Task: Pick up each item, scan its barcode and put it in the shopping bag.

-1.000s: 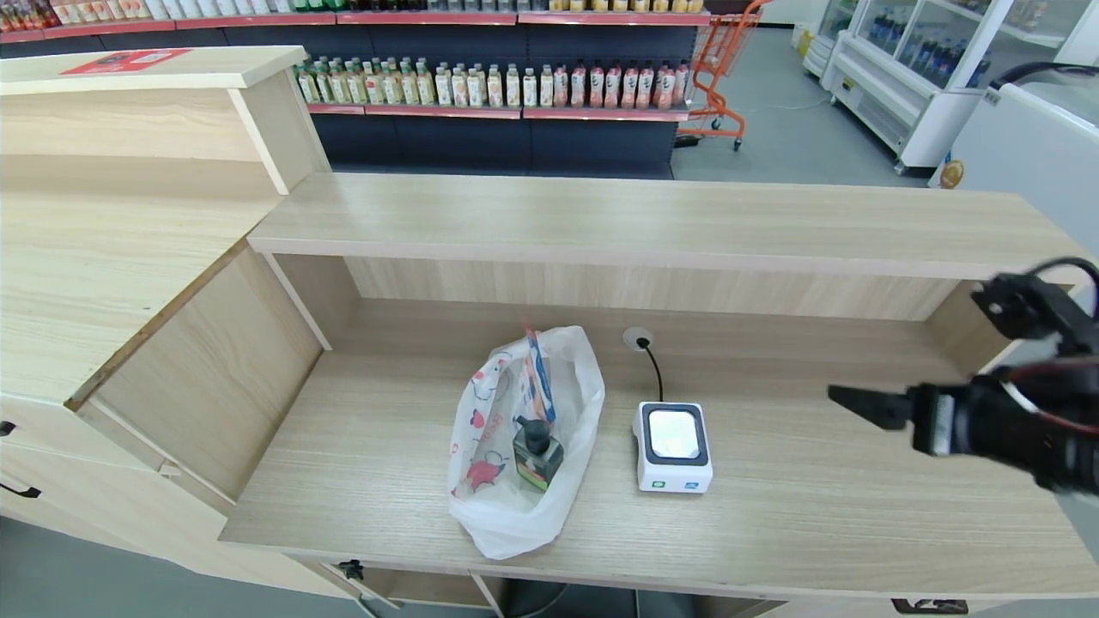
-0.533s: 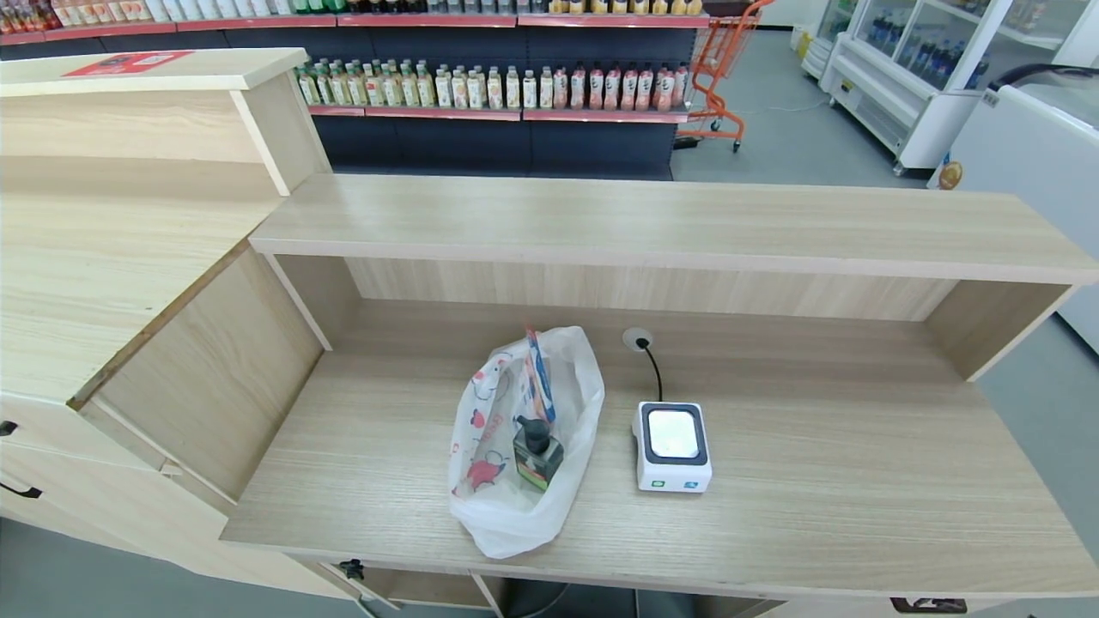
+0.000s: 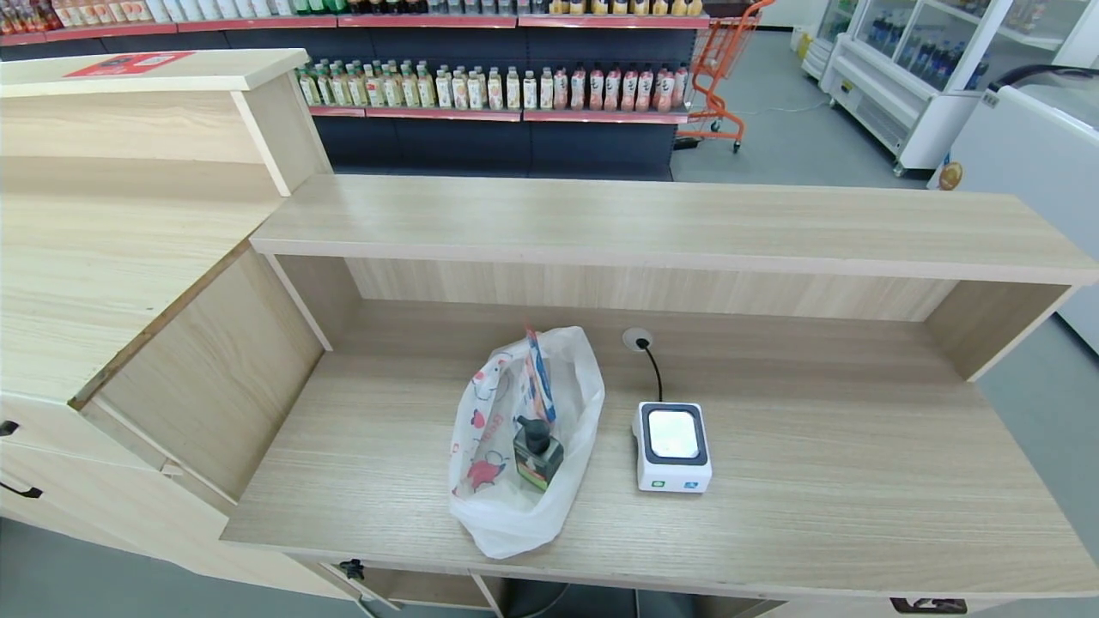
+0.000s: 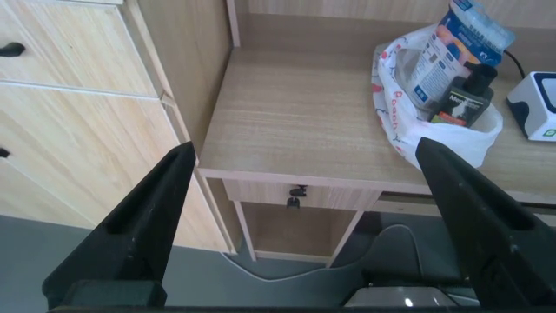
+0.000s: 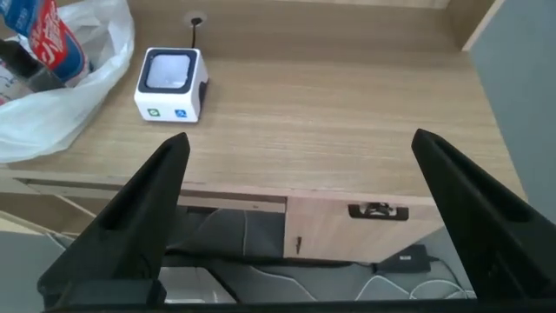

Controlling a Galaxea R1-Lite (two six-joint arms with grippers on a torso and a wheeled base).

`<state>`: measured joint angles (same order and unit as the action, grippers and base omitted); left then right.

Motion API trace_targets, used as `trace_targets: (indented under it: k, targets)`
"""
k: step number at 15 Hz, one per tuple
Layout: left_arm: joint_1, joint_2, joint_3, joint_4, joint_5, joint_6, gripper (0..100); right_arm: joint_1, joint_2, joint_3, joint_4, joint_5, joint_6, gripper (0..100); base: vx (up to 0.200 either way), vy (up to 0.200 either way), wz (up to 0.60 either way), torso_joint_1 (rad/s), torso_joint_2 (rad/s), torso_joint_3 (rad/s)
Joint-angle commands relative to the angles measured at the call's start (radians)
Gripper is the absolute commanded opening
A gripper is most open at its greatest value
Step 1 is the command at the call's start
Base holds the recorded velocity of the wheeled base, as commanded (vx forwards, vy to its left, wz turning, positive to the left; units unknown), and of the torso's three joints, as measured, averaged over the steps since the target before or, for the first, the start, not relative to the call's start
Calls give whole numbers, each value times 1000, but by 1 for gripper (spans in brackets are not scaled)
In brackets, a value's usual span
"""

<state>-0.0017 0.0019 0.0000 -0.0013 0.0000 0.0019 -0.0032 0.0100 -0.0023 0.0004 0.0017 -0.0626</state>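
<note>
A white shopping bag (image 3: 491, 508) lies open on the wooden counter (image 3: 816, 506), left of the white barcode scanner (image 3: 673, 446). Inside the bag stand a dark bottle with a black cap (image 3: 537, 457) and a blue and orange pouch (image 3: 539, 386). My left gripper (image 4: 304, 149) hangs open and empty off the counter's front left edge, with the bag (image 4: 395, 122), bottle (image 4: 465, 97) and pouch (image 4: 453, 43) ahead of it. My right gripper (image 5: 300, 141) is open and empty off the counter's front right edge, facing the scanner (image 5: 169, 83) and the bag (image 5: 52, 113).
A black cable (image 3: 654, 371) runs from the scanner to a grommet at the back. A raised ledge (image 3: 652, 223) overhangs the counter's rear, and a tall side cabinet (image 3: 129, 257) closes the left. Drawers (image 4: 295, 193) sit under the front edge.
One second ago my right gripper showed at the right edge of the head view over the counter; it has since drawn back out of that view. The bag and scanner have not moved.
</note>
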Motion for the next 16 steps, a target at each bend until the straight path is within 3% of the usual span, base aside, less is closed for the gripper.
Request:
trace_targets:
  k: [1,8,12,16]
  targets:
    - [0,1,0,0,0,0,100,0,-10,2,1,1,0,100,0,0,0,0,0,0]
    - [0,0,0,0,0,1,100,0,-10,2,1,1,-2,100,0,0,0,0,0,0]
    - [0,1,0,0,0,1,100,-1,-10,2,1,3,4,100,0,-200,0,4,2,5]
    - [0,0,0,0,0,4,100,-1,-10,2,1,1,7,100,0,0,0,0,0,0]
